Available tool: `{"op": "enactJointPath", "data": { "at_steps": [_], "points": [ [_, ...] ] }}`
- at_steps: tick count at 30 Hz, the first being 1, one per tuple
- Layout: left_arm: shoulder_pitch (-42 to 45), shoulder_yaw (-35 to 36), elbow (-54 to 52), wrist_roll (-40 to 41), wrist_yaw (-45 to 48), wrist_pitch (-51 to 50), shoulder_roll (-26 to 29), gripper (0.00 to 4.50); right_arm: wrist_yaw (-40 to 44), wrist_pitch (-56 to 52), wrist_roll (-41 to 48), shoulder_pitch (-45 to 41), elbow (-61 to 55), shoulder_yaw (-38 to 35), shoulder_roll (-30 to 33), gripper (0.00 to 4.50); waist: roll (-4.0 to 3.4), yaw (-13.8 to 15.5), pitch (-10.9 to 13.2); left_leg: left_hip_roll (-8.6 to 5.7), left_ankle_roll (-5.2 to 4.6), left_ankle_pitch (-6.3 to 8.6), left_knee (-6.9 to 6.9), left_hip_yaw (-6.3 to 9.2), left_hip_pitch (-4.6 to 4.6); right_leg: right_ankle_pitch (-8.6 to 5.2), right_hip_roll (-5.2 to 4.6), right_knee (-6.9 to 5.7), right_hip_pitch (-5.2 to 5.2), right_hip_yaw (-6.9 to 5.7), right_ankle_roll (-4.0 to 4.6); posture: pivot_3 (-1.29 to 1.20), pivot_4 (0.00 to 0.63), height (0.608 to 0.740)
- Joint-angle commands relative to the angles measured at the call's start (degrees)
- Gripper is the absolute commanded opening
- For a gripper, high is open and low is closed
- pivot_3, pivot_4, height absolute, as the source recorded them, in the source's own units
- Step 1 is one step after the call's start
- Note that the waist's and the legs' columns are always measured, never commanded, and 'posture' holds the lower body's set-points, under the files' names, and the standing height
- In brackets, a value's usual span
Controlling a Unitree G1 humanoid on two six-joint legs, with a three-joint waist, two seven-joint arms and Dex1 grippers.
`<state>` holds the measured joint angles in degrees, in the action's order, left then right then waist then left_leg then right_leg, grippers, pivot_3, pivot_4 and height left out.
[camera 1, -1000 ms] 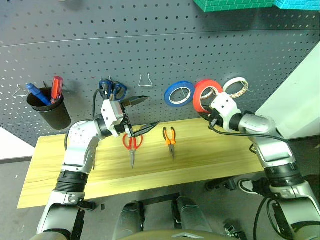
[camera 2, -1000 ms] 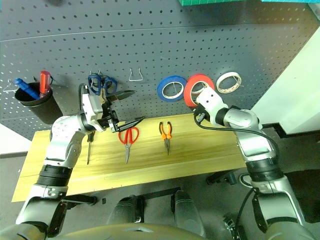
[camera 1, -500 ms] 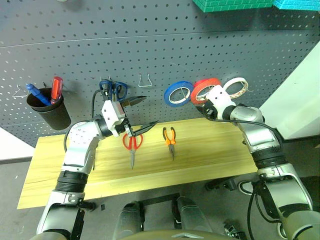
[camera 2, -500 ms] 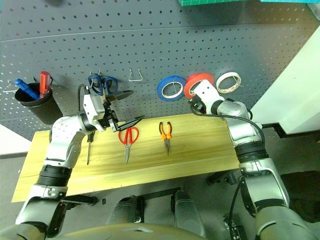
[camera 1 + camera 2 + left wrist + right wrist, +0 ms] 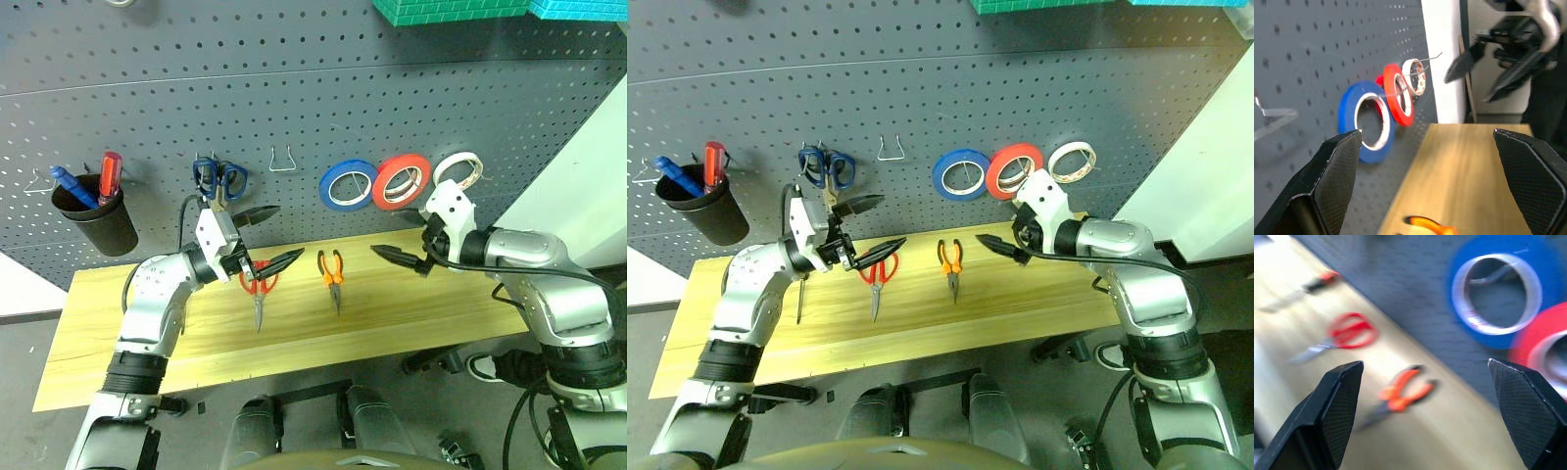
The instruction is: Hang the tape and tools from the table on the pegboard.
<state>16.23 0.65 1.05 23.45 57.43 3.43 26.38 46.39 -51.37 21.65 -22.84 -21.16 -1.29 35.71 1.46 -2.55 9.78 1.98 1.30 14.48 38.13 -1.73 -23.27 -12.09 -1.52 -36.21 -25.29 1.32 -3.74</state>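
Note:
Three rolls of tape hang on the dark grey pegboard (image 5: 392,88): blue (image 5: 350,185), red (image 5: 402,181) and white (image 5: 458,169). My right gripper (image 5: 400,253) is open and empty, just below the red roll and over the wooden table (image 5: 421,308). Red-handled scissors (image 5: 258,284) and orange-and-black pliers (image 5: 333,266) lie flat on the table. A slim screwdriver (image 5: 799,299) lies beside my left forearm. My left gripper (image 5: 269,237) is open and empty, above the scissors' handles and pointing to the right.
Blue-handled scissors (image 5: 218,178) hang on the pegboard above my left gripper. An empty wire hook (image 5: 284,160) is next to them. A black cup (image 5: 93,220) at the far left holds a red and a blue screwdriver. Green bins (image 5: 451,8) sit at the top.
My right gripper let go of the red tape, which now hangs between the blue and white rolls. It opened and drew back from the board. My left gripper sank a little.

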Motion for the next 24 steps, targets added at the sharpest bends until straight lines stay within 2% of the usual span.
{"op": "enactJointPath", "data": {
  "at_steps": [1, 7, 12, 16, 24],
  "points": [
    [-3.49, 1.94, -2.93, 0.18, 0.72, -0.28, 2.8, 4.5, -3.77, -8.64, 3.38, 0.29, -2.06, -0.44, -1.55, 4.29, -0.02, 0.1, -0.01, -0.01, 0.0, 0.0, 0.0, 0.0, 0.01, 0.0, -0.01, -0.01, 0.0, 0.0, 0.01, -0.01, 0.128, 0.74],
    [-9.29, -0.9, -1.39, -6.25, 0.86, -2.73, 9.12, 4.5, -12.18, -19.17, 0.82, -3.45, 3.57, 5.14, -5.14, 4.4, -0.02, 0.39, 0.02, -0.02, 0.0, 0.0, 0.0, -0.01, 0.0, -0.15, -0.06, 0.02, -0.01, 0.0, 0.25, 0.01, 0.158, 0.74],
    [-9.66, -0.93, -2.05, -8.22, -2.28, -7.0, 10.04, 4.5, -19.03, -25.12, -0.53, -9.49, 9.92, 5.95, -12.5, 4.4, -0.07, 0.51, 0.43, 0.01, -0.01, 0.0, 0.0, 0.01, 0.0, -0.22, -0.07, 0.01, -0.03, 0.0, 0.37, 0.04, 0.223, 0.74],
    [-10.1, -0.6, -1.91, -8.09, -1.42, -7.38, 10.71, 4.5, -25.83, -25.57, -3.08, -14.73, 19.23, 2.74, -19.49, 4.4, -0.17, 0.7, 1.69, 0.05, -0.01, 0.01, -0.03, 0.17, 0.01, -0.26, -0.09, 0.01, -0.04, 0.0, 0.44, 0.05, 0.278, 0.74],
    [-6.51, -1.73, 1.97, -9.55, -0.57, -8.18, 11.11, 4.5, -32.22, -23.17, -6.98, -20.57, 31.98, 2.7, -24.89, 4.4, -0.41, 1.69, 5.17, 0.06, -0.02, 0.01, -0.09, 0.2, -0.11, -0.26, -0.13, 0.0, -0.22, 0.0, 0.46, 0.07, 0.334, 0.74]
  ]
}}
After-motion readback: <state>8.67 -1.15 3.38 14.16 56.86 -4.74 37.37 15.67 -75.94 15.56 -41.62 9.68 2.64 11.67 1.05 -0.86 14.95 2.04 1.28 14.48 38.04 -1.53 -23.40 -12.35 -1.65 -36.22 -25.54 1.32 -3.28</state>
